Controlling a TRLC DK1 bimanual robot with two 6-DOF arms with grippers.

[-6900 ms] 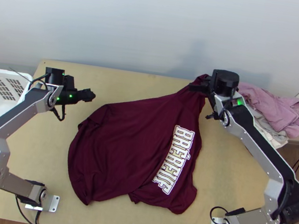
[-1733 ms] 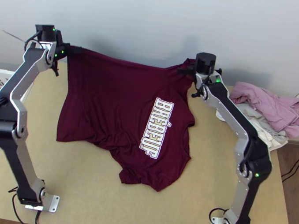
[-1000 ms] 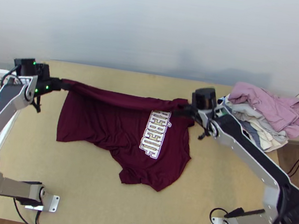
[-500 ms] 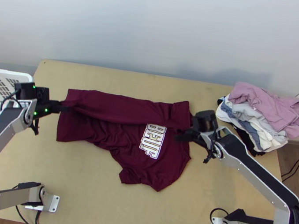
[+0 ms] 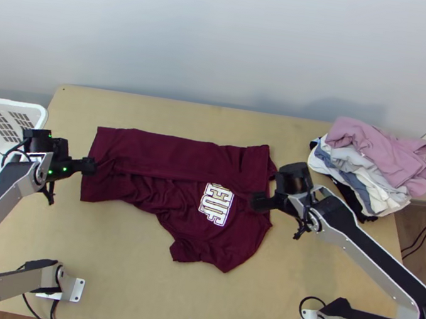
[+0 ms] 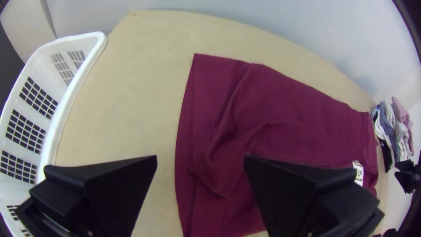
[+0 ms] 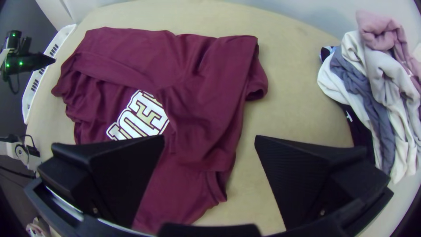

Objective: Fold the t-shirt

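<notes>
Two grippers are hovering apart at opposite ends of the maroon T-shirt [image 5: 157, 151], which is lying on the light wooden table [image 5: 128, 268], nearer the far edge than the near one. Its far side is now lying folded once over the body, covering part of the white-outlined lettering [image 5: 215, 204]; 1.7 seconds ago that side was hanging raised, stretched between both grippers toward the table's far edge. The near side is staying where it was, one sleeve [image 5: 184, 250] pointing at the near edge, with creases running below the fold.

The left gripper [image 5: 89, 166] is poising over the shirt's left end; in its wrist view the fingers are standing wide apart, holding nothing. The right gripper [image 5: 259, 202] is hanging over the end toward the table's right edge, its fingers also spread wide and gripping no cloth.

Rumpled clothes [image 5: 363, 174], a pink garment [image 5: 388, 152] topping them, are heaping at the table's far right corner, as before. A white plastic laundry basket [image 5: 5, 104] is sitting by the left edge.
</notes>
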